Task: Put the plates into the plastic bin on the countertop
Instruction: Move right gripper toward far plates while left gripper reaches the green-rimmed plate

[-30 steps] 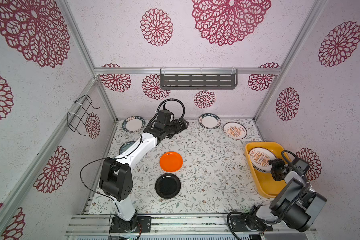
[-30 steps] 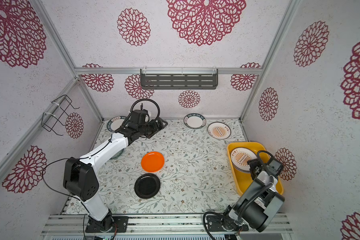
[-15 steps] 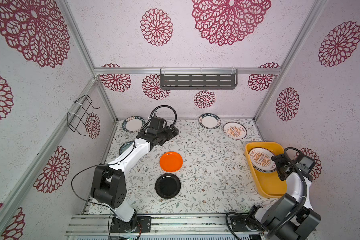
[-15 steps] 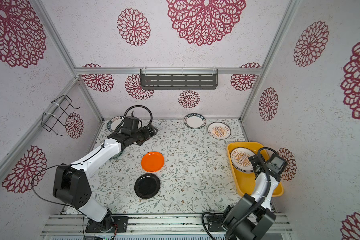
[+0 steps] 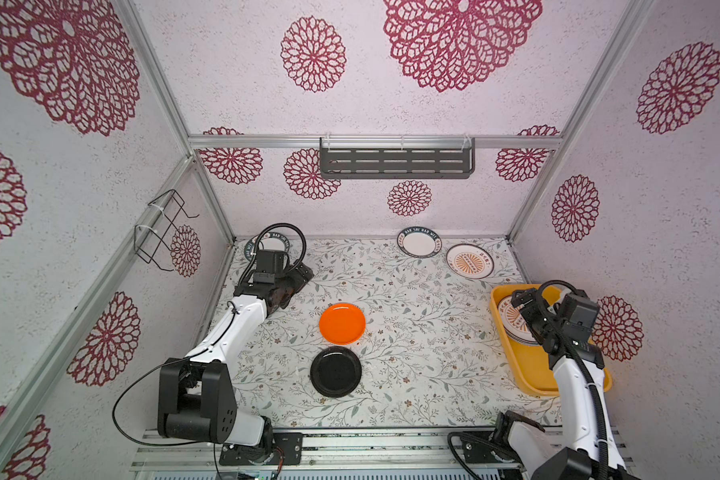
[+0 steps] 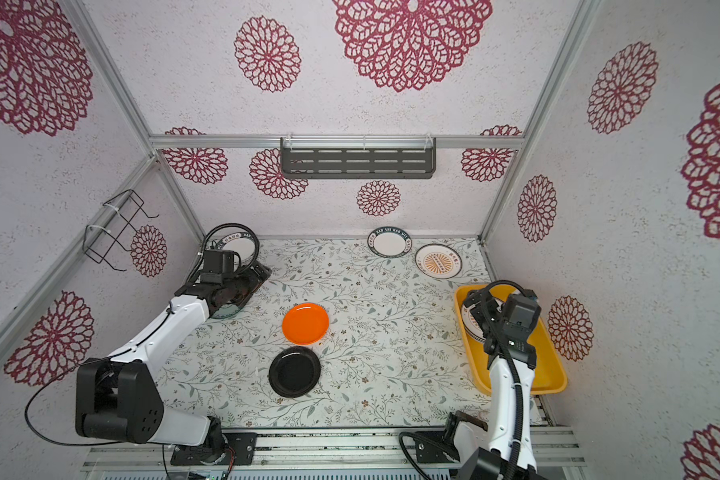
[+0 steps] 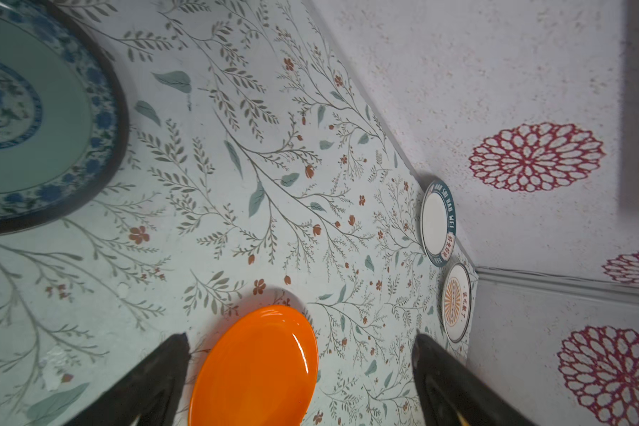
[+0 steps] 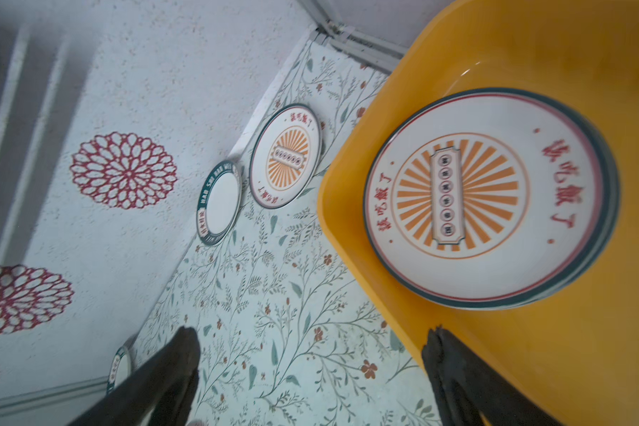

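Note:
An orange plate [image 5: 342, 323] and a black plate [image 5: 336, 372] lie mid-countertop [image 5: 412, 332]. A teal-rimmed plate [image 5: 419, 242] and a sunburst plate [image 5: 470, 261] sit at the back right. Another teal-rimmed plate [image 5: 272, 242] sits at the back left. A blue-floral plate [image 7: 34, 110] lies under my left arm. The yellow plastic bin [image 5: 533, 374] holds a stack topped by a sunburst plate [image 8: 484, 199]. My left gripper [image 7: 299, 337] hangs open and empty between the blue-floral plate and the orange plate [image 7: 255, 369]. My right gripper [image 8: 310, 330] is open and empty over the bin's far rim.
A dark slotted shelf [image 5: 395, 160] hangs on the back wall and a wire rack [image 5: 163, 228] on the left wall. Red-floral walls close in the countertop on three sides. The bin's near half [image 6: 541, 370] holds no plates.
My right gripper has opened wide and moved toward the bin's far end. My left gripper has drawn back from the rear of the countertop toward the left and front.

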